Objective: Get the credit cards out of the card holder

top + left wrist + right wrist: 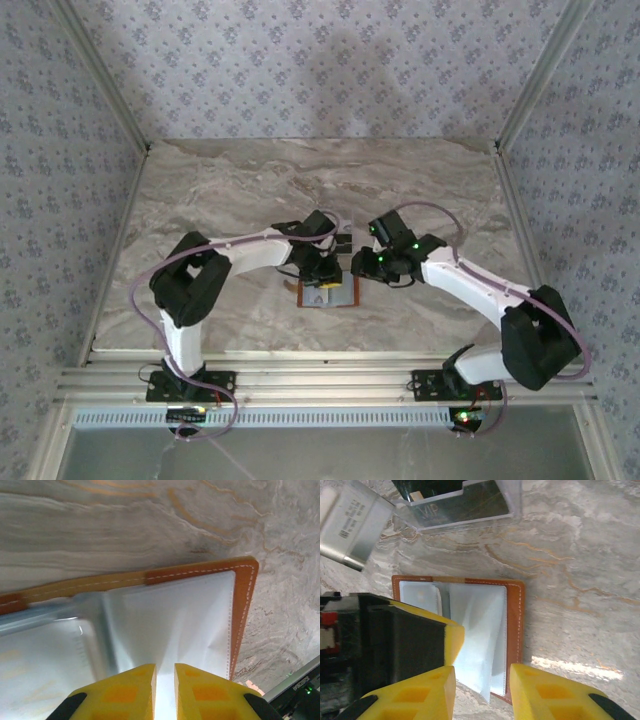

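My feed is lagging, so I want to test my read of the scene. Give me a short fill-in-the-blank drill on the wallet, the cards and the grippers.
1. The card holder lies folded ____ on the table, with its clear sleeves showing.
2. The dark card lying beyond it reads ____.
3. The left gripper has its ____ fingertips nearly together on a sleeve.

Missing words: open; VIP; yellow.

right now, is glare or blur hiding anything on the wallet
left wrist: glare washes out the wallet lining, fingers soft; right wrist: wallet sharp, bright streak on the table; top: even light, wallet tiny
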You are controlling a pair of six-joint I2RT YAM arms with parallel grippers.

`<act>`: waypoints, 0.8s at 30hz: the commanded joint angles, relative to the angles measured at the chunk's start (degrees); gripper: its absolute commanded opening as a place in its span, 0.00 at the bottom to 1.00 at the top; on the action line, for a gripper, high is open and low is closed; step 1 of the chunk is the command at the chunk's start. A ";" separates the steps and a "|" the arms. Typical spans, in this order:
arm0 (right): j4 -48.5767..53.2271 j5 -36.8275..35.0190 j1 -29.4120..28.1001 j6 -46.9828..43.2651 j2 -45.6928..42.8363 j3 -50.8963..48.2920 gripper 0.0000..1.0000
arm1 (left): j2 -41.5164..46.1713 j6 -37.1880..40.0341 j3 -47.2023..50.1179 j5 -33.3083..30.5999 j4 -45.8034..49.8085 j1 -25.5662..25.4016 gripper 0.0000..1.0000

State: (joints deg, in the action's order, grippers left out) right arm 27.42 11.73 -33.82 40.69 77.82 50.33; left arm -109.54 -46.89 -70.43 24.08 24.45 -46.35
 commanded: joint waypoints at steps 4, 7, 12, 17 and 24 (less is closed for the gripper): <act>1.61 -0.46 1.21 -1.40 -2.03 -0.99 0.36 | -2.46 1.11 -3.03 1.70 2.80 -1.12 0.18; 0.86 0.68 1.39 -1.49 -1.71 -1.11 0.36 | -1.79 1.28 -3.30 0.87 3.13 -1.12 0.18; -0.56 3.29 1.36 -1.14 -0.81 -1.02 0.36 | 0.57 1.54 -2.93 -1.52 3.88 -0.74 0.19; -2.62 7.02 0.89 -0.68 1.00 -0.78 0.35 | 4.83 1.21 0.36 -2.88 2.98 1.71 0.19; -6.46 12.05 -1.17 -0.34 6.63 1.03 0.34 | 10.12 2.33 6.76 -3.17 3.14 6.94 0.19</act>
State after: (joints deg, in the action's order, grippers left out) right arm 22.90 19.92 -33.95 40.10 81.97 49.87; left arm -101.82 -45.98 -65.80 21.61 26.39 -40.82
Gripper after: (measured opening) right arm 0.347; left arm 0.186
